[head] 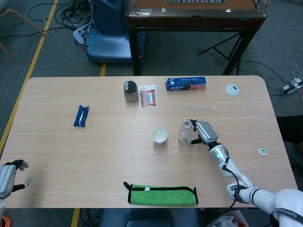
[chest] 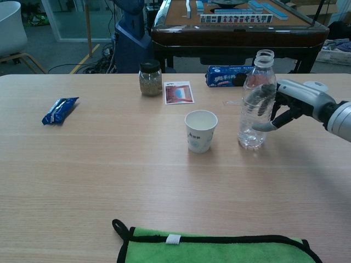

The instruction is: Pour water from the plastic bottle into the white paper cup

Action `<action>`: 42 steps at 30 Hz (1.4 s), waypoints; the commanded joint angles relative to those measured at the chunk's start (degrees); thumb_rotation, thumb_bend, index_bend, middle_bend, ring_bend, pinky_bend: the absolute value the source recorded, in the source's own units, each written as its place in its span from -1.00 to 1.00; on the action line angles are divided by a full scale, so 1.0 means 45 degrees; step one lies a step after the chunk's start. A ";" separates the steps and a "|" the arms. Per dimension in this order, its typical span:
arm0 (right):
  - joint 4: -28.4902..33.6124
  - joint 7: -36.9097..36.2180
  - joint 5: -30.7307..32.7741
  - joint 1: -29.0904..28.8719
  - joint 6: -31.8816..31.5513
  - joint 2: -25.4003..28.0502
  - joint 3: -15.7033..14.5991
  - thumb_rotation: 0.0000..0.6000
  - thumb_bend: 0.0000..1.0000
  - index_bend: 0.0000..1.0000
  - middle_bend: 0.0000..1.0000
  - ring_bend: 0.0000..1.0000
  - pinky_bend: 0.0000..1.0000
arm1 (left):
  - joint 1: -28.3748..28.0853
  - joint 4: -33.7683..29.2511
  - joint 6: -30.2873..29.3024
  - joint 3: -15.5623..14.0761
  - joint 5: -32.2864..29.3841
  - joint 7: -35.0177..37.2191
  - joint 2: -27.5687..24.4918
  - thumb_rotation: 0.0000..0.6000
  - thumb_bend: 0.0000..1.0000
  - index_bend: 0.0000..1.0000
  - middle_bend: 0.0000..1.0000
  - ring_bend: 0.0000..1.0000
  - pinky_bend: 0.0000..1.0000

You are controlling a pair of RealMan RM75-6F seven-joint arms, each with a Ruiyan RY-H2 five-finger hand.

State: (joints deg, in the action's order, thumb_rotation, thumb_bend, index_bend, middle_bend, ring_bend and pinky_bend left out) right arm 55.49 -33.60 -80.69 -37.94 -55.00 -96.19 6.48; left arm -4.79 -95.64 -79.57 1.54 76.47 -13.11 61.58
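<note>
bottle: clear uncapped plastic bottle upright on light wooden tabletop, just right of white paper cup
right hand: wrapped around mid-body
left hand: spread, idle
handling: likely light, thin-walled, crushable; grip mid-body

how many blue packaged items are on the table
2. A blue snack packet lies on the table's left side, away from everything else. A longer blue box lies at the far edge, behind the plastic bottle. None looks hidden.

Lab — floor cables, taped lines
</note>
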 commanded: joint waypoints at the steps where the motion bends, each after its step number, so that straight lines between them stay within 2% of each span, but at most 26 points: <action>1: -0.0143 -0.0132 -0.0131 0.0024 0.0029 -0.0018 -0.0071 1.00 -0.66 0.15 -0.03 -0.22 -0.04 | -0.0001 0.0006 0.0008 -0.0006 -0.0003 -0.0005 0.0005 1.00 -0.63 -0.09 -0.03 -0.04 0.37; 10: -0.0136 -0.0155 -0.0314 0.0073 0.0156 0.0186 -0.0193 1.00 -0.83 -0.06 -0.21 -0.38 -0.04 | -0.0017 0.0038 0.0049 -0.0014 -0.0030 -0.0055 0.0034 1.00 -0.63 -0.09 -0.02 -0.04 0.37; 18: 0.0262 0.0206 -0.0367 0.0218 0.0065 0.0616 -0.0231 1.00 -0.98 -0.31 -0.38 -0.56 -0.20 | -0.0029 0.0044 0.0058 -0.0031 -0.0021 -0.0153 0.0062 1.00 -0.63 -0.09 -0.02 -0.04 0.37; 22: 0.0582 0.0499 -0.0359 0.0322 -0.0103 0.0856 -0.0196 1.00 -0.99 -0.33 -0.40 -0.57 -0.21 | -0.0036 0.0051 0.0059 -0.0034 -0.0016 -0.0188 0.0082 1.00 -0.63 -0.09 -0.03 -0.04 0.37; 30: 0.1346 0.1047 -0.0339 0.0447 -0.0182 0.1470 -0.0181 1.00 -1.00 -0.52 -0.53 -0.69 -0.30 | -0.0044 0.0072 0.0078 -0.0053 -0.0023 -0.0265 0.0121 1.00 -0.63 -0.09 -0.02 -0.04 0.37; 35: 0.2048 0.1865 -0.0223 0.0610 -0.0252 0.2077 -0.0193 1.00 -1.00 -0.55 -0.58 -0.73 -0.34 | -0.0053 0.0094 0.0090 -0.0055 -0.0034 -0.0298 0.0142 1.00 -0.63 -0.09 -0.02 -0.04 0.37; 42: 0.3379 0.4401 0.0106 0.1011 -0.0686 0.3121 -0.0226 1.00 -1.00 -0.55 -0.58 -0.74 -0.35 | -0.0085 0.0094 0.0085 -0.0057 0.0018 -0.0380 0.0189 1.00 -0.63 -0.09 -0.03 -0.04 0.37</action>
State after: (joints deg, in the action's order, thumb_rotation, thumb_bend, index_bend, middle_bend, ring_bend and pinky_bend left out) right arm 68.19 -18.10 -80.95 -34.33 -57.01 -84.17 5.55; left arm -5.17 -95.21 -79.18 1.28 76.56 -14.83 62.42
